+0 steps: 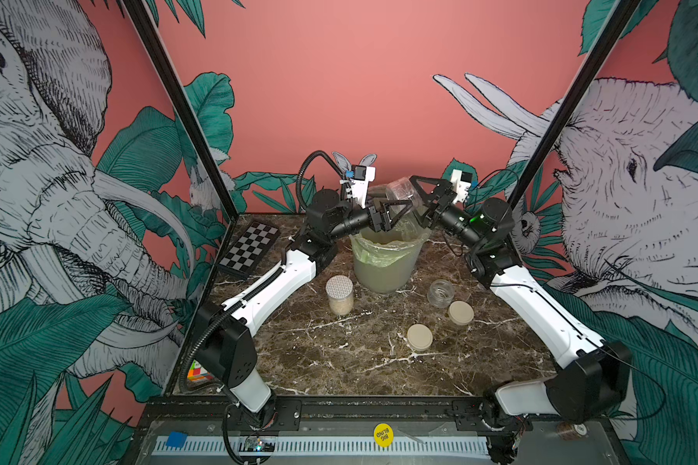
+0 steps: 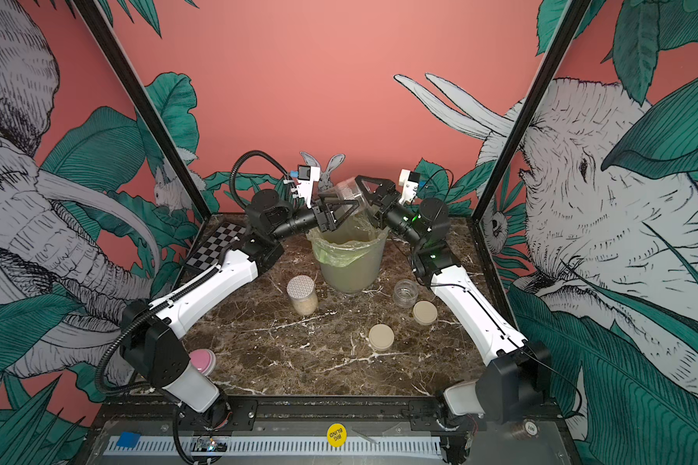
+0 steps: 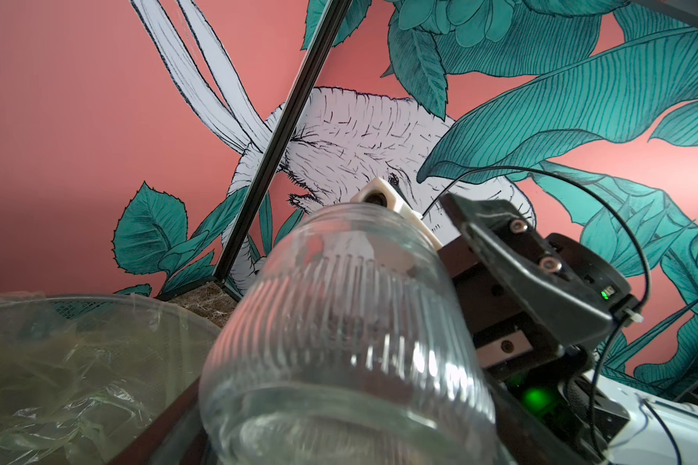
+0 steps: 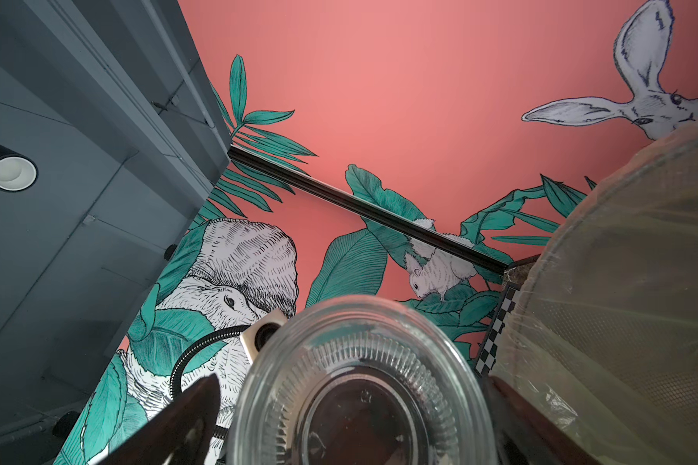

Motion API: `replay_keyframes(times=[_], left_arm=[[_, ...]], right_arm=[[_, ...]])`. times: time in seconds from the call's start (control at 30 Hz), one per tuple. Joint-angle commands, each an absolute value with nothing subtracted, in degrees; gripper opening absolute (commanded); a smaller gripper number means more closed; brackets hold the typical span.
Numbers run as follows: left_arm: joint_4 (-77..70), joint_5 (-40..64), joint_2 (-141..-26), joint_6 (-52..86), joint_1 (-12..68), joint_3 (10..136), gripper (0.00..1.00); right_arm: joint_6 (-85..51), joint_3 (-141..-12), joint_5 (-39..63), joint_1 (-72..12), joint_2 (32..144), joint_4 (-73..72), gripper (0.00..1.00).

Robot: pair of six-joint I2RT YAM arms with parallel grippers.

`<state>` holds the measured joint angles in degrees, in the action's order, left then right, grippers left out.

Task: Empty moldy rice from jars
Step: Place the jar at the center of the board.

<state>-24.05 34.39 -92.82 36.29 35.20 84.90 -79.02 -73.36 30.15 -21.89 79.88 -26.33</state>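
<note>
In the middle of both top views, just above the bin (image 1: 383, 265) with its green bag (image 1: 373, 251), a clear ribbed jar (image 1: 399, 192) hangs tipped between two grippers, which hide part of it. It looks empty. The left gripper (image 1: 397, 207) reaches in from the left, fingers (image 3: 166, 422) clamped on the jar. The right gripper (image 1: 416, 200) reaches from the right, fingers (image 4: 190, 406) spread wide beside the jar's bottom. Lower, on the table (image 1: 339, 362), a tall jar (image 1: 339, 296) holds moldy rice (image 1: 340, 308). Right of the bin sit an empty squat jar (image 1: 440, 293) and two beige lids (image 1: 460, 312).
</note>
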Motion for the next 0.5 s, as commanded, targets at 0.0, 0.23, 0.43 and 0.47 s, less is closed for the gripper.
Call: replay_keyframes(times=[0.0,0.23,0.43,0.47], left_arm=[[-28.82,35.77,-89.3,36.6,35.36,84.46,0.0],[-29.0,35.77,-89.91,36.74,35.51,84.46,0.0],[-28.68,35.58,-90.13,36.45,35.6,84.38,0.0],[-28.57,35.57,-90.18,36.47,35.6,84.43,0.0]], right_arm=[[-78.4,-74.62,29.55,-22.3,80.42,-29.6,0.99],[-78.44,-74.79,29.51,-22.5,80.87,-29.78,0.98],[-78.47,-74.79,29.22,-22.58,80.86,-30.74,0.96],[-78.49,-74.79,29.25,-22.59,80.98,-30.7,0.96]])
